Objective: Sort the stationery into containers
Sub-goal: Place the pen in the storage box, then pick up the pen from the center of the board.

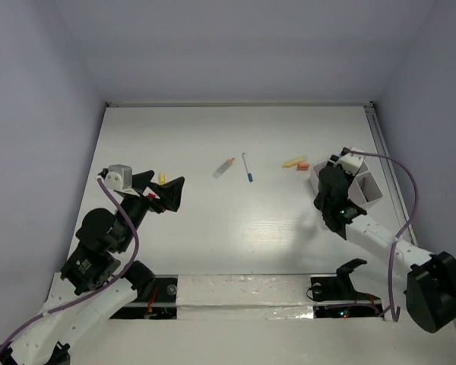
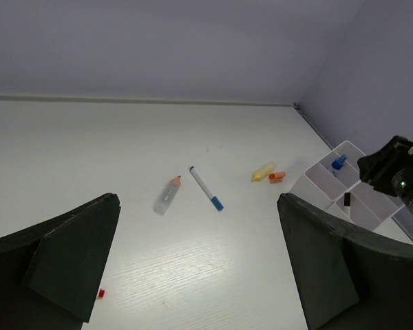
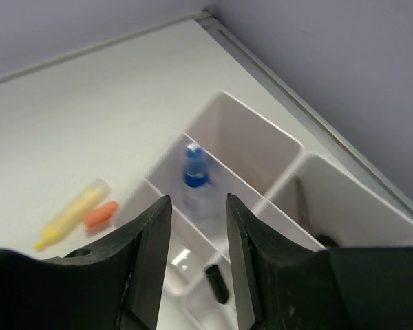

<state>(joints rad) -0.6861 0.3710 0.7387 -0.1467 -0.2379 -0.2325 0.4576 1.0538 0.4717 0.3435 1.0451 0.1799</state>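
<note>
We have one blue-capped pen (image 3: 195, 172) in a narrow compartment of the containers (image 3: 289, 141) below the right gripper (image 3: 196, 201), its fingers parted and empty, while the orange-capped tube (image 1: 223, 168), a blue-and-white pen (image 1: 246, 166), a yellow piece (image 1: 292, 161) and an orange piece (image 1: 303, 166) wait on the table (image 1: 213, 228), the left gripper (image 2: 198, 206) gaping wide and empty

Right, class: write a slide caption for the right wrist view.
Open right pincer over joined white containers, a blue-capped pen in one.

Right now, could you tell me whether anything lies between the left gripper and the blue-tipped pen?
Yes. The orange-capped tube lies beside the pen, apart from it, on the side nearer the open left gripper, roughly across a straight approach.
</note>
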